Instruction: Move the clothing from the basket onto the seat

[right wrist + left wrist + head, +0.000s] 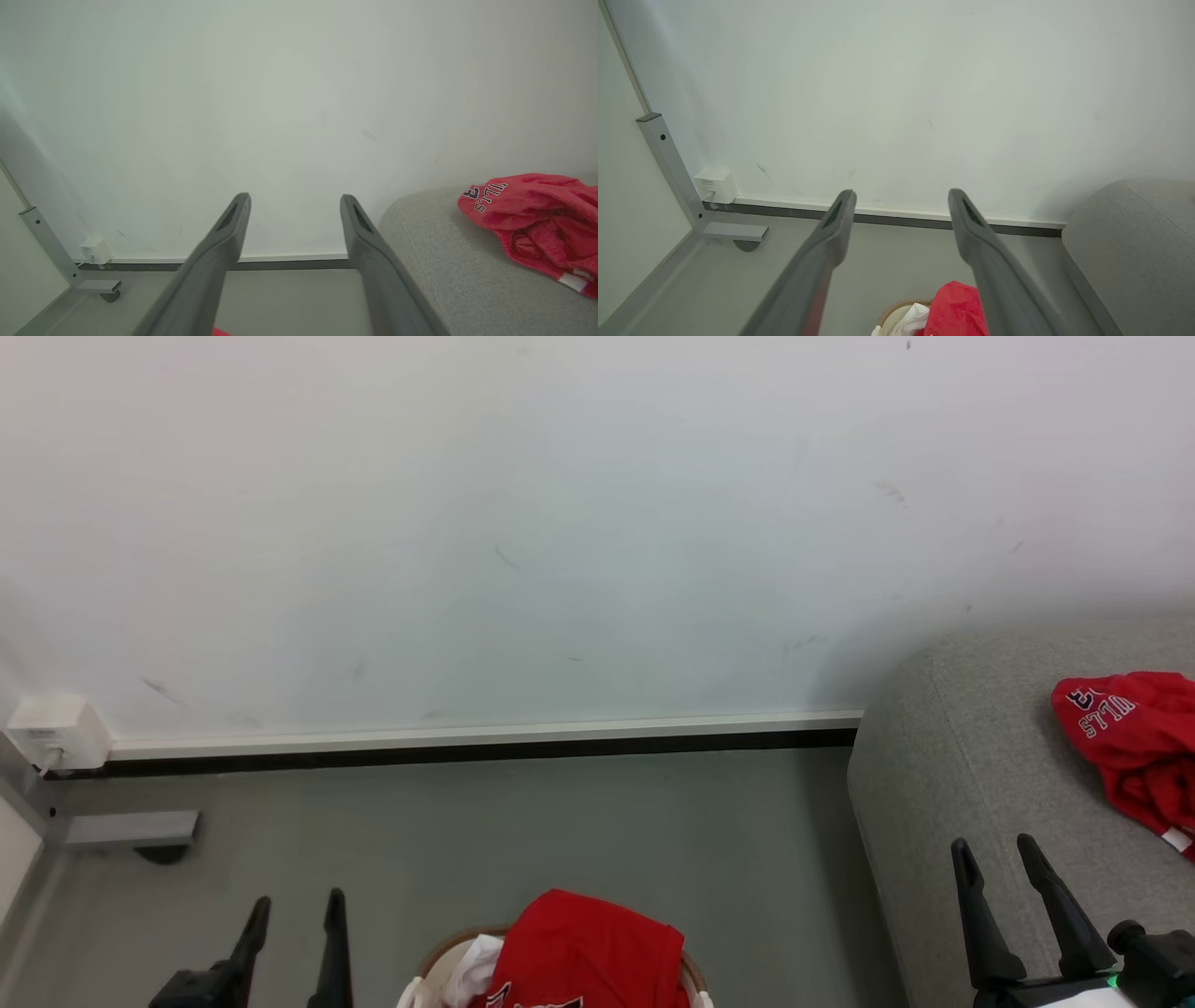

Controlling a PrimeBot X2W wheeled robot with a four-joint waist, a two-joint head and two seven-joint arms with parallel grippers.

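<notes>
The basket (431, 959) peeks up at the bottom middle of the head view, its brown rim showing, with red clothing (588, 947) piled in it beside a small white piece (476, 966). A red jersey (1134, 742) with white lettering lies crumpled on the grey seat (943, 775) at the right. My left gripper (294, 901) stands open to the left of the basket, holding nothing. Over the seat's front part my right gripper (997, 845) is open and empty. The left wrist view shows the basket (896, 310) and red cloth (955, 310) below its open fingers. The right wrist view shows the jersey (537, 214) on the seat (434, 242).
A white wall with a dark baseboard (467, 751) closes the back. A white socket box (56, 733) and a grey metal frame foot (131, 829) with a castor stand at the far left. Grey floor (560, 831) lies between basket and wall.
</notes>
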